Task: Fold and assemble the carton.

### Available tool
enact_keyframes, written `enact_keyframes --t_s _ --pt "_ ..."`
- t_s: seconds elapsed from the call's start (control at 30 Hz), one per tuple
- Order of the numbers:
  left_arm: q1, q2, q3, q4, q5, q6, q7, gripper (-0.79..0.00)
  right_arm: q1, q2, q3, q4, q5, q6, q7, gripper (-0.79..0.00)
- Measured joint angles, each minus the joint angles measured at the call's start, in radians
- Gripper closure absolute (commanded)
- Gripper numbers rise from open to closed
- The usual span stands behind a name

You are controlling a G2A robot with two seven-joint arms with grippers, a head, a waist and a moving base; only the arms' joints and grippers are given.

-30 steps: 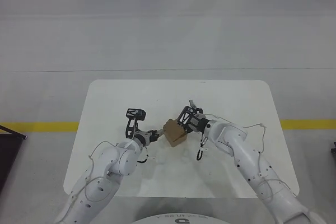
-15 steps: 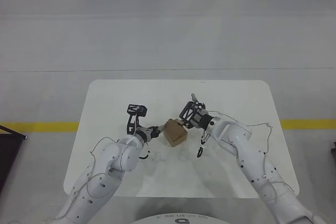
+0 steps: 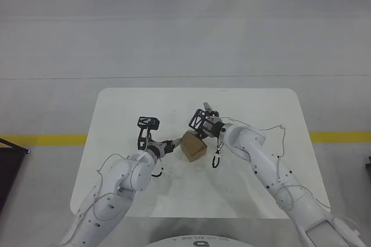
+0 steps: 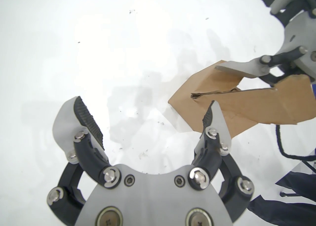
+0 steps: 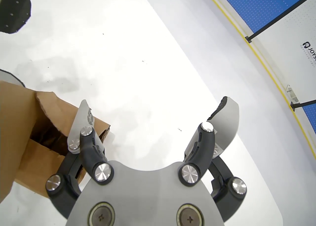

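Left of the carton (image 3: 193, 146): the left gripper (image 4: 148, 123) is level with the carton's left face, its fingers spread wide. One ribbed pad (image 4: 87, 120) lies over bare white tabletop. The other fingertip (image 4: 213, 117) sits at the edge of the carton's near brown panel; whether it touches cannot be told.

Centre: the carton, plain brown cardboard and only partly folded, rests on the white table (image 3: 111, 123) near its middle, well apart from all four rounded table edges. A flap on its upper side stands loose with a torn, ragged rim, and the cavity beneath shows dark.

Right of the carton: the right gripper (image 5: 155, 110) comes in from the carton's far-right corner, its fingers also spread and pinching nothing. One flat metal finger (image 5: 82, 118) lies against the loose flap at the cavity's mouth. The other finger (image 5: 228, 110) hangs over bare tabletop on the side away from the carton.
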Motion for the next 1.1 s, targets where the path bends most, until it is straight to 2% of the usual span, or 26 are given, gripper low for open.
enact_keyframes --t_s 0.37,0.53,0.87,1.1 --pt "-0.047 -0.013 0.033 0.026 0.001 -0.009 -0.005 -0.785 0.007 -0.005 -0.004 0.035 -0.008 -0.024 -0.019 -0.785" --pt "-0.063 -0.018 0.041 0.034 0.002 0.0 -0.004 -0.785 -0.016 0.001 0.018 0.011 -0.022 -0.017 -0.095 -0.785" --pt "-0.044 -0.018 0.019 0.027 0.007 -0.003 -0.005 -0.785 -0.083 0.026 0.082 -0.057 -0.039 -0.106 -0.093 -0.785" --pt "-0.019 -0.016 0.014 0.003 0.014 -0.012 -0.021 -0.785 -0.103 0.028 0.084 -0.056 -0.038 -0.107 -0.061 -0.785"
